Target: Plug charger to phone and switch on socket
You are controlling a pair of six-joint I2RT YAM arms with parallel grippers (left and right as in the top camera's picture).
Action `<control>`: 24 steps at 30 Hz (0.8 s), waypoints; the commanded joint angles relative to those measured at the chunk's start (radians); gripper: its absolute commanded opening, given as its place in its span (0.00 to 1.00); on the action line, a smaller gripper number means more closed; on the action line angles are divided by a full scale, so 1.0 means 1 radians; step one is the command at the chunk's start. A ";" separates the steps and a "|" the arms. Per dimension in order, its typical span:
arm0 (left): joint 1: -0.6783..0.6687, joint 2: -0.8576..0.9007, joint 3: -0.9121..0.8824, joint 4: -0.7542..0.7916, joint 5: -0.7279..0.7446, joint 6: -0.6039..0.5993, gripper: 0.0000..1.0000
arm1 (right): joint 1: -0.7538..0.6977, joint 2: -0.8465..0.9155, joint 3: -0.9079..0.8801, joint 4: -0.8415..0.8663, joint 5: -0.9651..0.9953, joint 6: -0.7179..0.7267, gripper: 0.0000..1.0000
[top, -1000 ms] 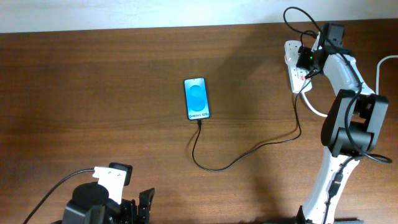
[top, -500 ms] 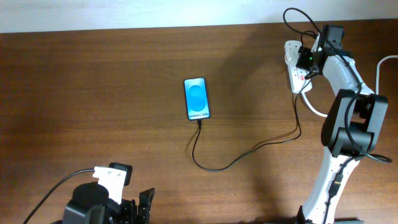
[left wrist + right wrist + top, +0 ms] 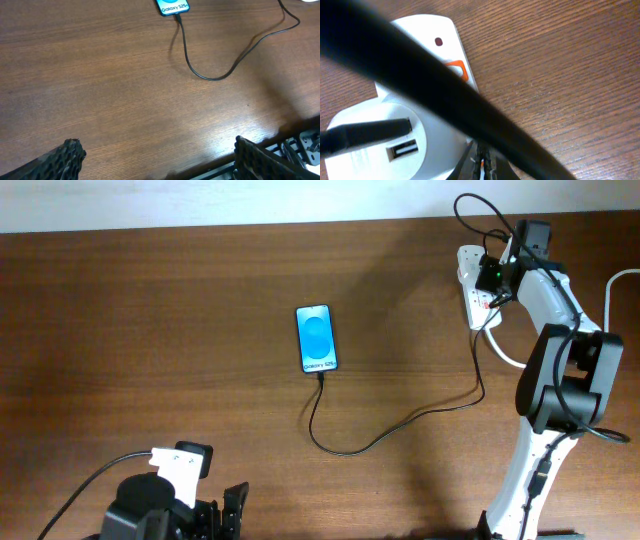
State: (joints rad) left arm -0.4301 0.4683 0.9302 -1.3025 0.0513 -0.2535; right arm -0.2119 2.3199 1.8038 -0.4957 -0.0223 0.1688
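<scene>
Two arms overhead: the right gripper reaches far right over one socket; the left gripper sits folded at the near edge. One phone lies centrally, one charger meeting its near end. Left wrist: jaws wide, empty. Right wrist: jaws pinched together beside one orange-red switch.

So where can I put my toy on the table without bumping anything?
The left side of the brown wooden table is bare, left of the blue-screened flat phone. Bare too between phone and small white power strip, above the thin black charger cable. Crowded around the strip, where the right gripper sits.
</scene>
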 commanded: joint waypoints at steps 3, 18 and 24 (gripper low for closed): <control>-0.002 -0.003 0.000 -0.001 -0.004 0.008 0.99 | 0.095 0.023 -0.037 -0.064 -0.129 -0.003 0.04; -0.002 -0.003 0.000 -0.001 -0.004 0.008 0.99 | 0.035 -0.004 -0.035 -0.041 -0.017 0.061 0.04; -0.002 -0.003 0.000 -0.001 -0.004 0.008 0.99 | 0.032 -0.032 -0.028 -0.031 -0.010 0.087 0.04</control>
State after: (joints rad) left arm -0.4301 0.4683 0.9302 -1.3025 0.0513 -0.2535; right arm -0.1753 2.2982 1.7927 -0.5442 -0.0265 0.2379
